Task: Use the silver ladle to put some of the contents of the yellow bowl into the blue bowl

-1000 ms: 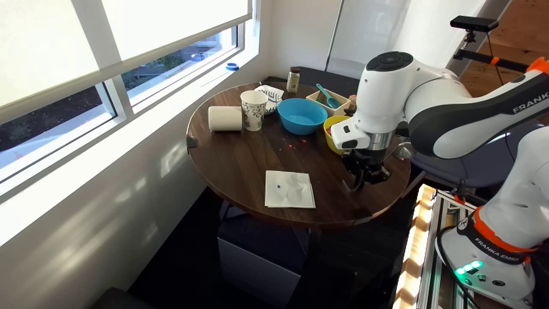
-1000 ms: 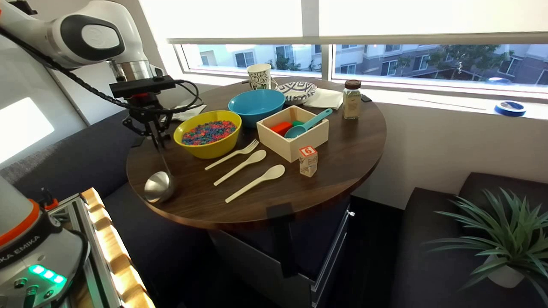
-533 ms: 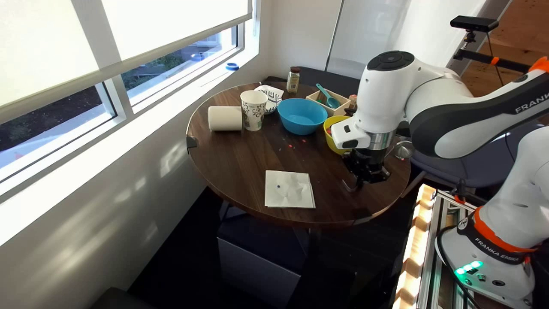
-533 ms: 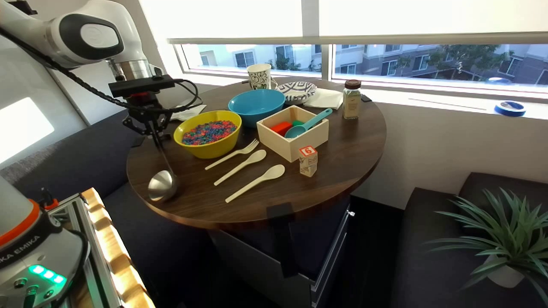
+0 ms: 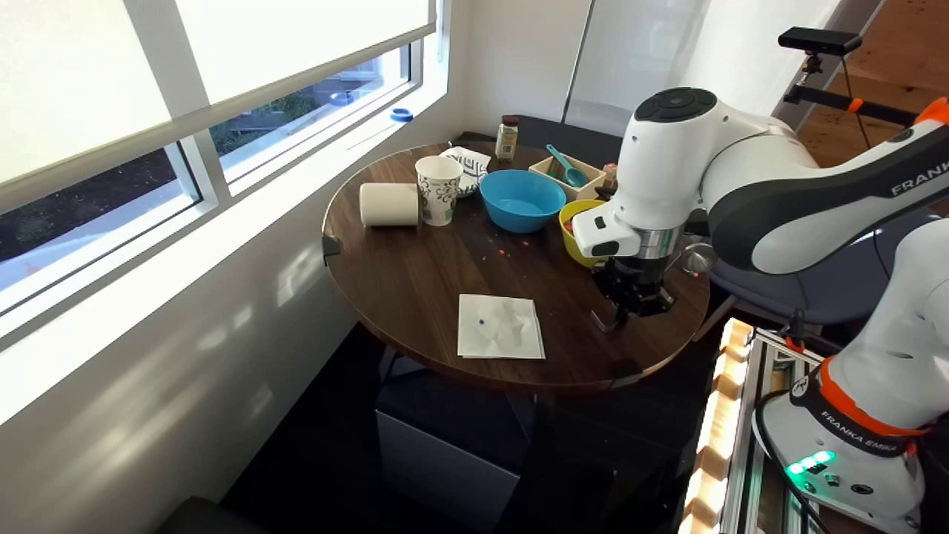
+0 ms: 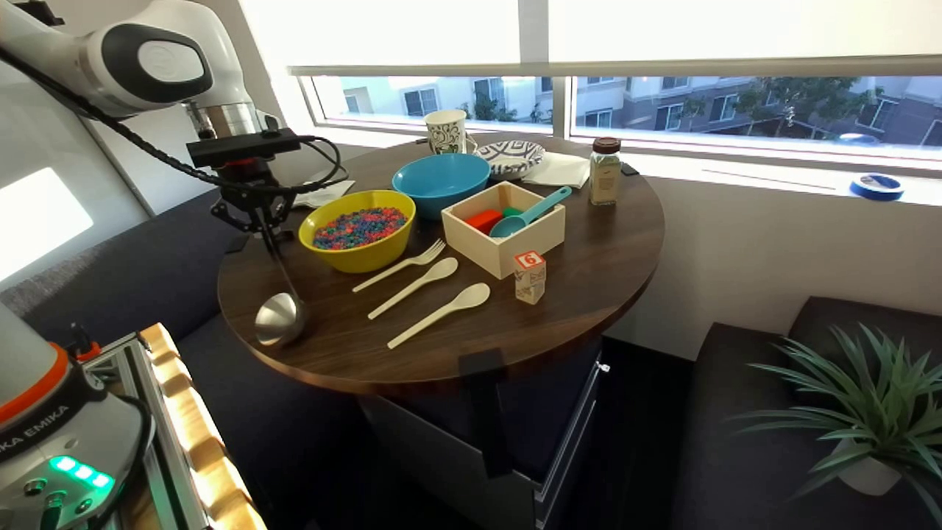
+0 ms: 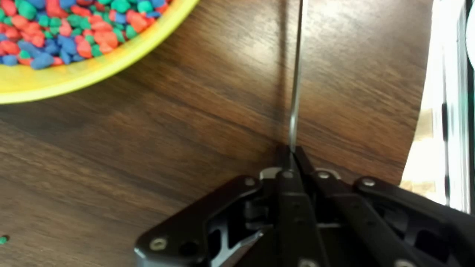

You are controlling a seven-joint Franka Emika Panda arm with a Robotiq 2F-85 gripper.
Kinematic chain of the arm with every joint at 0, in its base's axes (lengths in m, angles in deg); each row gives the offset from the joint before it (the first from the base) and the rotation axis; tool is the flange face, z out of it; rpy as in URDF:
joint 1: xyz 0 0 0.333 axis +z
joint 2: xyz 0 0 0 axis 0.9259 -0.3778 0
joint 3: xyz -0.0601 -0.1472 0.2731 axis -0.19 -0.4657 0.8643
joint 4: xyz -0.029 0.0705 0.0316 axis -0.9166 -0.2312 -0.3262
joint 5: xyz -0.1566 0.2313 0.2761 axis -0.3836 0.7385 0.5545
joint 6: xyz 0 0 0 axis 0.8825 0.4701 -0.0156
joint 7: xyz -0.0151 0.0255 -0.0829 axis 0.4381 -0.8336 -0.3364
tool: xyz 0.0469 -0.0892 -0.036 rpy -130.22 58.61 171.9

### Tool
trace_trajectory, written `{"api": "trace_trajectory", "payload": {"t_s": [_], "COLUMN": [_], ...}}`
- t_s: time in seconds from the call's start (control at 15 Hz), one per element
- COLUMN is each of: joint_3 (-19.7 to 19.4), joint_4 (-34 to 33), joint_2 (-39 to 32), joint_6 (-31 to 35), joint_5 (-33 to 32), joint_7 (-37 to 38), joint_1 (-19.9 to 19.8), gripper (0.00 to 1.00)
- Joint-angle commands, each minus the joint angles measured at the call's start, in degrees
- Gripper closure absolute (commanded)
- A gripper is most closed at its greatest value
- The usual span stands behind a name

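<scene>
My gripper (image 7: 292,154) is shut on the thin handle of the silver ladle (image 7: 298,74). In an exterior view the ladle slants down from the fingers to its round scoop (image 6: 280,320), near the table edge; I cannot tell whether the scoop touches the table. The ladle's hooked end shows below the gripper (image 5: 608,323). The yellow bowl (image 6: 360,259) stands beside the gripper and holds the contents (image 6: 359,227), a loose pile of red, blue and green bits. The blue bowl (image 5: 523,215) stands just beyond it; its visible inside looks empty.
A wooden box (image 6: 478,246) with a teal scoop stands near both bowls. A pale fork (image 6: 401,266), two spoons (image 6: 439,315) and stacked blocks (image 6: 530,278) lie close by. A paper cup (image 5: 438,191), jar (image 5: 506,139) and napkin (image 5: 500,328) are on the round table.
The ladle's scoop has swung slightly inward over the table, to the right in an exterior view, and then stayed. The arm has barely moved; the bowls have not moved.
</scene>
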Motion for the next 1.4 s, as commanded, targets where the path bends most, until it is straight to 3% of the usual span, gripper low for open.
{"api": "trace_trajectory", "payload": {"t_s": [0.0,0.53,0.8,1.33], "joint_3": [0.5,0.5,-1.6,-1.5], "joint_4": [0.6,0.6,0.6,-2.0], "joint_2": [1.6,5.8,9.6,17.4], "joint_6": [-1.7,-4.5,-7.7,-10.9], "joint_5": [-1.0,-3.4,0.9,0.7], "joint_7": [0.2,0.1,-6.2,-12.3], "joint_1": [-0.5,-0.7,1.2,3.6], "gripper": [0.99,0.99,0.99,0.99]}}
